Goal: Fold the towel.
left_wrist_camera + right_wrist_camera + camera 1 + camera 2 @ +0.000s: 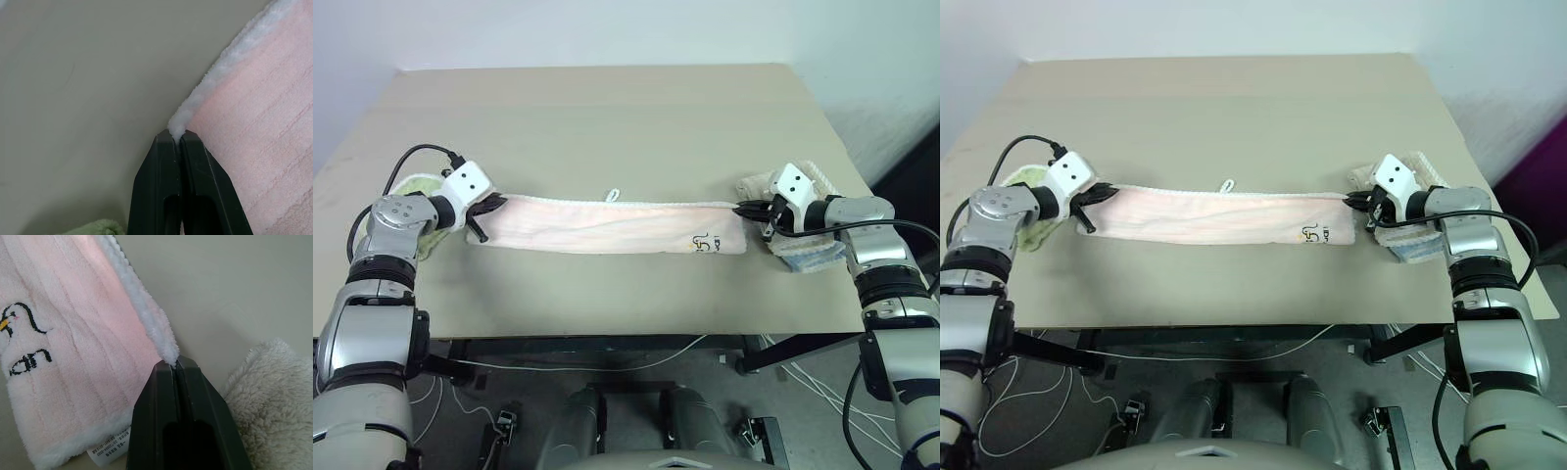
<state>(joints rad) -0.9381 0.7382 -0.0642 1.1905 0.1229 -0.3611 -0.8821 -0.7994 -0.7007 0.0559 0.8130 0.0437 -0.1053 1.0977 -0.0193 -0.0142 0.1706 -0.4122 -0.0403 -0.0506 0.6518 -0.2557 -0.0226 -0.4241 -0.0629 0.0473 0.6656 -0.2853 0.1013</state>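
Observation:
The pale pink towel lies stretched across the table as a long band, folded lengthwise, with white trim, a small white loop at its far edge and a dark printed motif near its right end. My left gripper is shut on the towel's left far corner, the white trim pinched between its black fingers. At the right end, my right gripper is shut on the right far corner of the towel. A care label shows at that end.
A light green folded towel lies under my left arm at the table's left edge. A beige folded towel on a blue one sits beside my right gripper. The tan table stretches far behind the towel. Cables hang below the front edge.

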